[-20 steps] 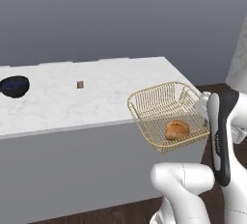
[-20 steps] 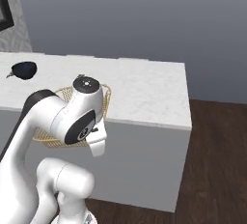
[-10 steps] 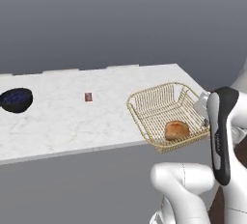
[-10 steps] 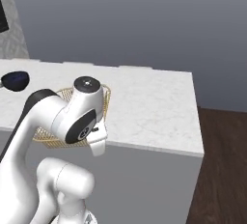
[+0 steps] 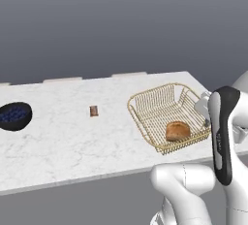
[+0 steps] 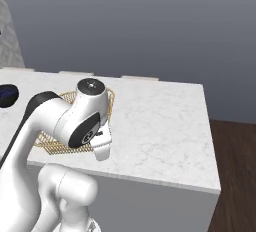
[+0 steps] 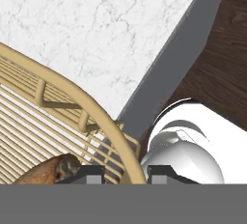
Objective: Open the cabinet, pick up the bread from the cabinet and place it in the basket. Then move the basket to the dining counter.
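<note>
Golden wire-mesh basket (image 5: 167,115) is held at right-center of the left base view, above the white marble dining counter (image 5: 72,136), close to the counter's near edge and right end. Bread (image 5: 177,131), a golden-brown roll, lies inside the basket, toward its near right corner. In the right base view the basket (image 6: 60,143) shows at left-center, mostly hidden behind the white arm, above the counter (image 6: 160,131) near its front edge.

In the hand view, gripper (image 7: 125,172) is at the bottom center, its dark fingertips (image 7: 89,172) standing narrowly apart on either side of the basket rim (image 7: 72,92), so the jaws are clamped on the rim wire. The rim curves from the left edge down to the bottom center. Bread (image 7: 48,170) shows at the lower left, just inside the rim and beside the left fingertip. Marble counter (image 7: 111,30) takes the upper left; its grey side face runs diagonally, with dark wood floor (image 7: 217,63) at the upper right.

Elsewhere in the left base view: small flat brown bar (image 5: 94,111) at center-left on the counter, well apart from the basket; dark bowl (image 5: 14,116) at the far left edge. Bowl (image 6: 7,95) also at the left edge of the right base view.
</note>
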